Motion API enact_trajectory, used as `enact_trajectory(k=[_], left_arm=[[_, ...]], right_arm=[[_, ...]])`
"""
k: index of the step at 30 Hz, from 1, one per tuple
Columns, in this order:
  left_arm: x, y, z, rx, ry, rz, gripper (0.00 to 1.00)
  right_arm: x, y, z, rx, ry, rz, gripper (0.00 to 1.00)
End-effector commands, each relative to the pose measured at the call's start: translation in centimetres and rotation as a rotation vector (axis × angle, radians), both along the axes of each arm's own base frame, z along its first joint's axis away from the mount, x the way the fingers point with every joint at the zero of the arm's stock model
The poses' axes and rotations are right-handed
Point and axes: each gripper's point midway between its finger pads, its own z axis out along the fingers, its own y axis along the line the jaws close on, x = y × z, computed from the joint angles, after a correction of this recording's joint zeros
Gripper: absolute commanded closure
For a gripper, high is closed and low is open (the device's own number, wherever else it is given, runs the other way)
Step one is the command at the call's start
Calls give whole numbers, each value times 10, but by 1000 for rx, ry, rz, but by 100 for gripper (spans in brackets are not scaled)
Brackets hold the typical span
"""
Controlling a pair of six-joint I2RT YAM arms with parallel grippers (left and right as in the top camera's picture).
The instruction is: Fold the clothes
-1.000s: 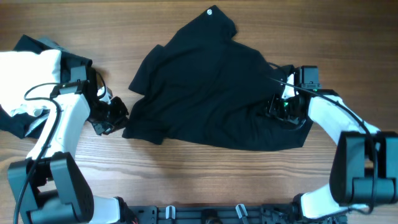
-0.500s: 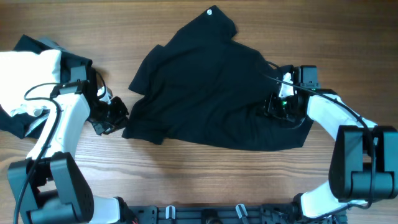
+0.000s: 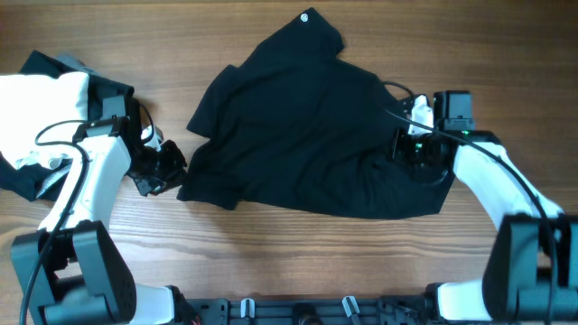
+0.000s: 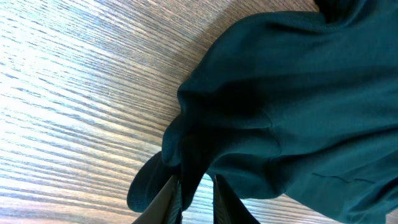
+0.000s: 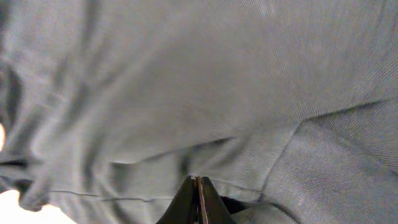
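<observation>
- The black shirt lies spread and rumpled across the middle of the wooden tabletop. It reaches from left of centre to the right-hand third of the overhead frame.
- A small round white logo sits at the shirt's top edge, near the upper middle of the frame.
- The left pincer is at the shirt's lower-left edge. In the left wrist view its two fingers are slightly open over a dark bunched fold of the shirt, which stands between them at the bottom of the frame.
- The right pincer is at the shirt's right edge, above the fabric. In the right wrist view its fingers are pressed together at the bottom centre, their tips above a creased seam where the cloth gathers.
- A pile of other clothes lies at the far left of the overhead frame, well apart from the shirt. It has a white piece on top, with black and grey pieces showing around it.
- The left arm's white link crosses in front of that pile.
</observation>
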Motion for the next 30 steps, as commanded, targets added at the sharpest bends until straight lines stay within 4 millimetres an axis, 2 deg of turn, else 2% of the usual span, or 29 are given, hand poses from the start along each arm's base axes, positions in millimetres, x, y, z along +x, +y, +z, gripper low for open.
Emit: enact_trajectory(k=[1, 2, 3, 5, 10, 12, 16, 19, 24, 30], left_arm=[[6, 0, 7, -6, -36, -14, 83], [6, 0, 7, -6, -37, -14, 83], [7, 0, 7, -5, -39, -14, 83], [7, 0, 7, -5, -40, -14, 82], [7, 0, 7, -5, -39, -14, 82], [7, 0, 7, -6, -39, -14, 82], [7, 0, 7, -6, -39, -14, 82], [7, 0, 7, -5, -39, -14, 82], [7, 0, 7, -5, -39, -14, 81], [7, 0, 7, -5, -39, -14, 81]], right_arm=[[-2, 4, 10, 13, -7, 12, 84], [-5, 2, 4, 2, 11, 8, 72], [-9, 1, -2, -8, 28, 7, 66], [-15, -1, -15, -31, 68, 2, 63], [-26, 2, -40, -24, 152, 13, 64], [-29, 7, -46, -1, 178, 24, 53], [-36, 25, -49, 52, 192, 98, 50], [-39, 36, -49, 53, 190, 136, 53], [-33, 46, -45, 81, 148, 167, 55], [-29, 34, -51, 13, 163, 106, 88]])
